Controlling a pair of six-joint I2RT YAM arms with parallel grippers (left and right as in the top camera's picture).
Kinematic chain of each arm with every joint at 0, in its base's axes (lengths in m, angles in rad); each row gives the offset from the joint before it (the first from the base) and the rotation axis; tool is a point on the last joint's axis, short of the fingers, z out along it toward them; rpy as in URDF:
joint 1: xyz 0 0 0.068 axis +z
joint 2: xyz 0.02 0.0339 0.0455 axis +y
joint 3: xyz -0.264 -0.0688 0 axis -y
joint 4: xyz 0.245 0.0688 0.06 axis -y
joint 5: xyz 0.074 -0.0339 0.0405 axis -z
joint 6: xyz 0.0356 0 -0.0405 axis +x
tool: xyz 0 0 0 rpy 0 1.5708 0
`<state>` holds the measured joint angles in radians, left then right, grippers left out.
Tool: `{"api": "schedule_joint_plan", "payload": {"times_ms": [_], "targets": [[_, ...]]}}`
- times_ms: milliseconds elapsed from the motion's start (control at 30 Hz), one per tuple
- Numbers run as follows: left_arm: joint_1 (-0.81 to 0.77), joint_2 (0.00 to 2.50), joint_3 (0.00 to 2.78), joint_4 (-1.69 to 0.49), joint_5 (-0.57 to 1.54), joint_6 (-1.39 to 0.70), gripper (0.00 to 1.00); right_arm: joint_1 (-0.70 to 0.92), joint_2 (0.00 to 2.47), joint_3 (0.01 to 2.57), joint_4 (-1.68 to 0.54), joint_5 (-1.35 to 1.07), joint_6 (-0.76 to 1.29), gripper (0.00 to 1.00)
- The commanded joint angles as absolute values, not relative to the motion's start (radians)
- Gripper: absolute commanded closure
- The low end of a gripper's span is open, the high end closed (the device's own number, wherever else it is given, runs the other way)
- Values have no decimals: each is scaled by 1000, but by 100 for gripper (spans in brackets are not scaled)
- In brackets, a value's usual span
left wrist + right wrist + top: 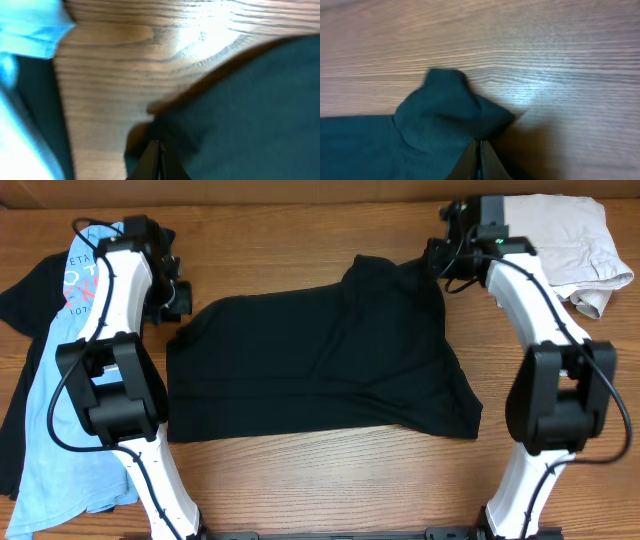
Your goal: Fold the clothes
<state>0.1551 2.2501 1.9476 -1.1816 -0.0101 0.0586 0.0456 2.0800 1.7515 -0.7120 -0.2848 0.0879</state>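
My left fingers [156,156] are pressed together, pinching the far-left corner of the black shirt [320,360]; that view is blurred. My right fingers [479,152] are closed too, nipping a bunched-up corner of the same shirt at its far right. The shirt lies spread across the middle of the wooden counter [330,480], between my two arms. A light blue printed T-shirt [60,410] lies on a dark garment [22,300] at the left, and a beige garment [575,250] sits crumpled at the far right.
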Motion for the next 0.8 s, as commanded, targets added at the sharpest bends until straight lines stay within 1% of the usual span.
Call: {"api": "schedule_joint_plan", "payload": {"times_ms": [0,167,300,400,467,600,700,733,767], "targets": [[157,2253,2039,-1258,-19,53,96,43,1993,1787,-790,-289,75,96],[157,2253,2086,-1383,-19,54,96,43,1964,1787,-1004,-289,78,96],[157,2253,2083,-1446,-19,54,96,33,1964,1779,-1163,-244,78,96],[157,2253,2083,-1469,-23,56,96,16,1964,1767,-1216,-237,78,96],[157,2253,2079,-1428,-51,57,96,-2,1964,1748,-1217,-242,78,96],[159,2253,2045,-1222,-58,72,95,-5,1964,1733,-1177,-240,72,96],[159,2254,2000,-1072,-46,72,88,2,1964,1733,-1148,-241,71,96],[159,2254,1979,-1020,-32,72,82,6,1964,1733,-1139,-241,71,96],[159,2254,1959,-974,-20,72,80,9,1965,1733,-1131,-241,71,96]]}}
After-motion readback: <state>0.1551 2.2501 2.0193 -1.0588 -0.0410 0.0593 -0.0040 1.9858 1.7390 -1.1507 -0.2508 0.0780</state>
